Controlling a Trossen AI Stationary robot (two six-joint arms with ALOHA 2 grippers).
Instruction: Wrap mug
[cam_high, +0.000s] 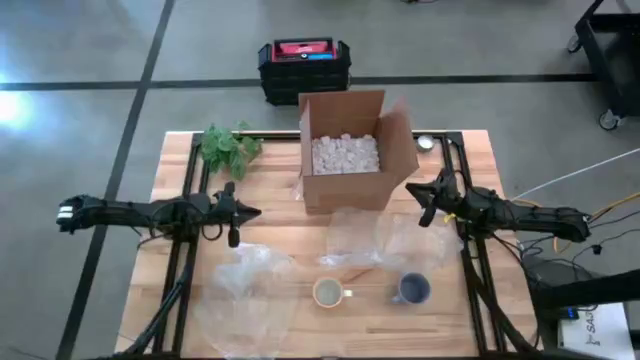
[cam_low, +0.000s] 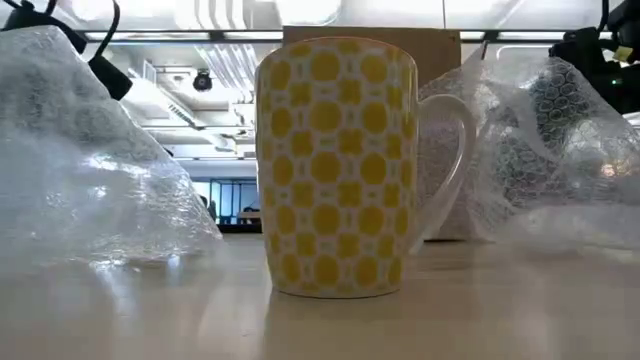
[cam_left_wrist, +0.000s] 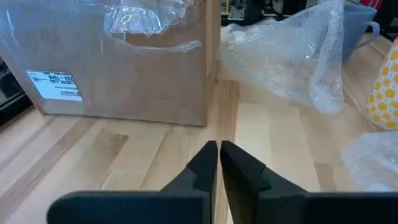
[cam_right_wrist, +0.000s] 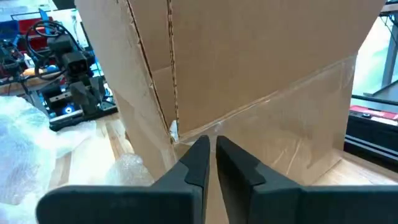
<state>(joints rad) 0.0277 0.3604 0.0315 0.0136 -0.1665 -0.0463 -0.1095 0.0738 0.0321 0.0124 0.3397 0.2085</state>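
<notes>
Nearest the front edge of the wooden surface (cam_high: 180, 160) we see the yellow-patterned mug (cam_high: 327, 292) standing upright, its handle pointing toward the blue-grey mug (cam_high: 411, 289) just beside it. A crumpled sheet of bubble wrap (cam_high: 245, 290) lies to the left of the yellow mug, and another bubble wrap sheet (cam_high: 385, 238) lies just behind both mugs. Farther back, our left tool (cam_high: 238, 212) hovers over the surface with its fingers narrowed almost together, holding nothing. Our right tool (cam_high: 424, 197) sits near the open cardboard box (cam_high: 350, 150), fingers likewise nearly together and empty. A green plant (cam_high: 228, 146) rests at the far left corner.
</notes>
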